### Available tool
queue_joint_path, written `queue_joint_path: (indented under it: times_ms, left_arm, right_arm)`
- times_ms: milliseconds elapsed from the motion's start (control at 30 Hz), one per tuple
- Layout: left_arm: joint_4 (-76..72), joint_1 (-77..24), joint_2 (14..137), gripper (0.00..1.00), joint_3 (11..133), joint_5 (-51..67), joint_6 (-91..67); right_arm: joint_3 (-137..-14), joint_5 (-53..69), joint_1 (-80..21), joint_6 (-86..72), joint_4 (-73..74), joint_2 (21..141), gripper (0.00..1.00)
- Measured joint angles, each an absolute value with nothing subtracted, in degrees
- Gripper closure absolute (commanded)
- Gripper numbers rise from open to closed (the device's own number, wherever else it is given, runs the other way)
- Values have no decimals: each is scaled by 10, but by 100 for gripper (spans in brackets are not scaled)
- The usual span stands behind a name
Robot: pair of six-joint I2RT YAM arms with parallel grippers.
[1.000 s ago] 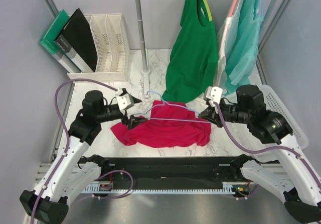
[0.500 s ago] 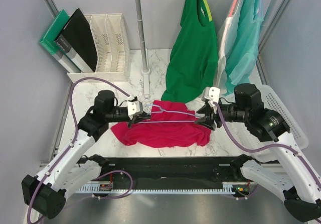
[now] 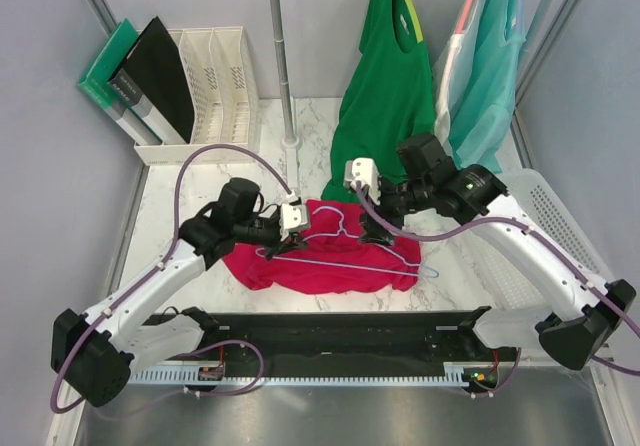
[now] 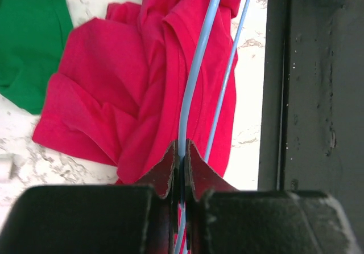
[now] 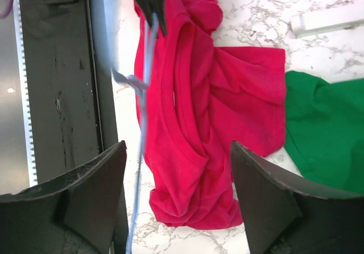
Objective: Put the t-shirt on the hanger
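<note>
Crimson on marble: spotted t-shirt [image 3: 330,266] crumpled at table [image 3: 200,196] centre, toward 6 o'clock edge. Saw light-blue hanger [image 4: 195,72] held above it, wire running from 9 toward 4 o'clock. Found left gripper [image 4: 181,151] at hanger's 9 o'clock end, fingers pressed tight on wire. Caught right gripper [image 5: 177,151] hovering over shirt's 1 o'clock part, fingers spread wide. Noted green shirt [image 3: 385,116] hanging at 12 o'clock.

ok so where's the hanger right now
Top view, near centre: the hanger stretches over the t-shirt, its left end pinched in the left claw, the open right claw close by.
</note>
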State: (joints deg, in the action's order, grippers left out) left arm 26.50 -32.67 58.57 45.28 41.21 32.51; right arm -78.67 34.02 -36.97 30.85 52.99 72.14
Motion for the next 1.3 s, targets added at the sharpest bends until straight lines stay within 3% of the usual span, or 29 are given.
queue_joint_path:
  times_ms: [133,200,233,267,433,467,500,600,633,667,733,833,1000,1300]
  left_arm:
    - [276,-328,610,98,465,399,295]
    - [277,-329,614,98,466,395,284]
    - [278,-329,616,98,466,395,278]
    - [278,-329,617,98,466,395,273]
    - [278,-329,619,98,470,395,253]
    - [278,-329,619,98,472,396,249]
    - [278,-329,619,98,473,396,247]
    - [277,-329,620,96,475,396,240]
    - [277,-329,620,88,475,396,237]
    - [276,-328,620,69,475,394,235]
    - [276,-326,620,45,475,393,232]
    - [277,-318,615,31,475,393,230]
    - [282,-259,590,19,475,394,236]
    - [292,-219,565,14,461,396,258]
  right_arm:
    - [-791,304,-411,329,536,743,26]
    - [-791,288,-415,338,535,747,34]
    - [-789,279,-415,342,532,747,46]
    - [-786,270,-415,346,529,747,50]
    - [-767,243,-415,357,505,748,53]
    - [-765,241,-415,359,502,750,59]
    - [-764,241,-415,361,502,751,72]
    - [-758,243,-416,367,501,755,100]
    - [-755,243,-417,368,502,755,100]
    - [-754,243,-418,371,504,756,100]
    - [-753,244,-418,374,509,756,100]
    - [-753,244,-399,390,521,756,100]
    - [-753,239,-308,444,575,777,100]
    - [-753,236,-293,519,656,820,100]
